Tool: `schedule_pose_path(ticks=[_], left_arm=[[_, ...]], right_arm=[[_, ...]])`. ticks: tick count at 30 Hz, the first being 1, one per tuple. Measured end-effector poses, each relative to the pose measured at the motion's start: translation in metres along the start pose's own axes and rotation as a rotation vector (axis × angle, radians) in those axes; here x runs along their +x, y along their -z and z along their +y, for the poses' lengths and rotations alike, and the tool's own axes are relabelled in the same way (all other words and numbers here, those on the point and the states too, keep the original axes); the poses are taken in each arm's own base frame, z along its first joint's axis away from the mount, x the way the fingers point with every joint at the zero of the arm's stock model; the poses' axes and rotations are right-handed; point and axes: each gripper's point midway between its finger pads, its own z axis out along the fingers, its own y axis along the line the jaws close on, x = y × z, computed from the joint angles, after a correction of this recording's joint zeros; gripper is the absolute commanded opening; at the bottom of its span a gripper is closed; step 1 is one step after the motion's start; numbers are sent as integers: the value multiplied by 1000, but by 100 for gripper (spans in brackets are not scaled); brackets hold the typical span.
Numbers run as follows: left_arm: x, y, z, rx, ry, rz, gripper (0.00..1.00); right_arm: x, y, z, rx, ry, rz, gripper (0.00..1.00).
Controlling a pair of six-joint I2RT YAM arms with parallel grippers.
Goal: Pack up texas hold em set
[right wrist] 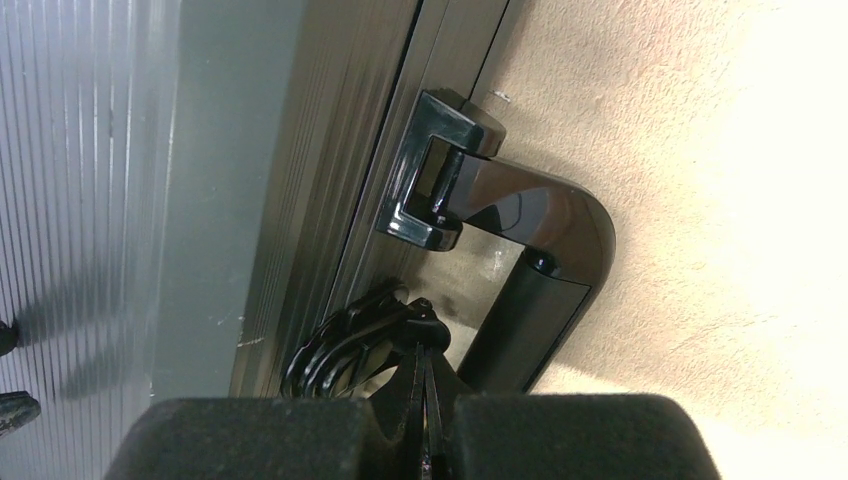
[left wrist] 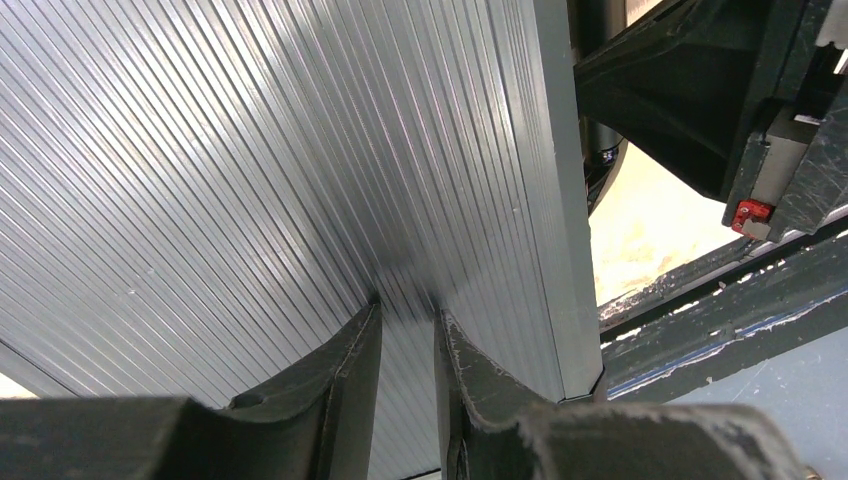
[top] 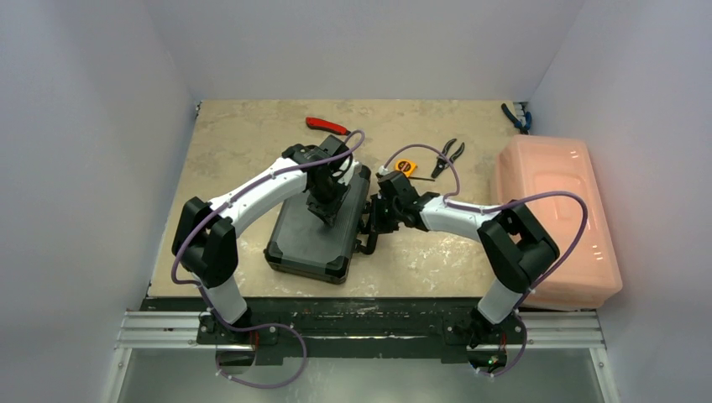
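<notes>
**Closing stage, case lid down.** The briefcase point(top: 306, 239) is lying flat and closed on the table point(top: 243, 143), its handle point(right wrist: 540, 240) facing the right arm. No cards, discs or dice are showing outside it, so you are probably dealing with fastening rather than loading.

**Left gripper point(left wrist: 407, 312).** You are holding it over the middle of the briefcase, tips down on the ribbed lid point(left wrist: 250, 180). Its fingers point(left wrist: 350, 390) are drawn nearly together with only a narrow slit between them, clamping nothing. Held this way they are acting as one blunt pusher. The likely purpose is to keep the lid seated on its lower half while the other arm is working at the edge.

**Right gripper point(right wrist: 421, 335).** You are bringing it in low along the handle side of the briefcase, fingers pressed flat together. The closed tip is sitting at the black latch point(right wrist: 340, 350), just beside the near foot of the handle. A closed, narrow tip fits into that gap, which opened fingers probably would not. Whether the latch is already snapped home cannot be told here.

**Surroundings.** The yellow tape measure point(top: 405, 166) is lying beyond the handle side of the briefcase. The pink bin point(top: 546, 176) is standing well apart on that same side. Neither belongs to the set.
</notes>
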Motion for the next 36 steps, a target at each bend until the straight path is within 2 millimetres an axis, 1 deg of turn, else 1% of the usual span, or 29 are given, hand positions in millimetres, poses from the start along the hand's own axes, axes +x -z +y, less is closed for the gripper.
schedule_pose_path(ticks=[10,17,19,23,26,27,29,31,33,36], left_arm=[[0,0,0,0,0,1,24],[2,0,3,-11,-13,7,24],[2,0,3,-13,-12,8,24],[2,1,5,-21,-11,5,28],[1,4,8,-44,-13,-7,36],[0,6,10,-58,-13,-17,39],[0,13,15,-90,-14,-44,46],[-1,26,21,-125,-11,-89,53],[-3,41,26,-156,-7,-147,56],[-7,68,34,-199,8,-257,58]], right_arm=[[1,-3,-1,6,-7,21,0],[-5,-17,-1,-2,-12,3,0],[-6,-17,-1,-2,-13,-1,0],[-7,-16,-1,6,-8,-8,0],[-13,-15,-4,34,6,-33,0],[-14,-13,-5,42,12,-41,0],[-17,-7,-7,65,24,-58,5],[-23,1,-9,88,33,-79,8],[-29,9,-9,107,44,-101,11],[-42,17,-5,124,57,-134,15]])
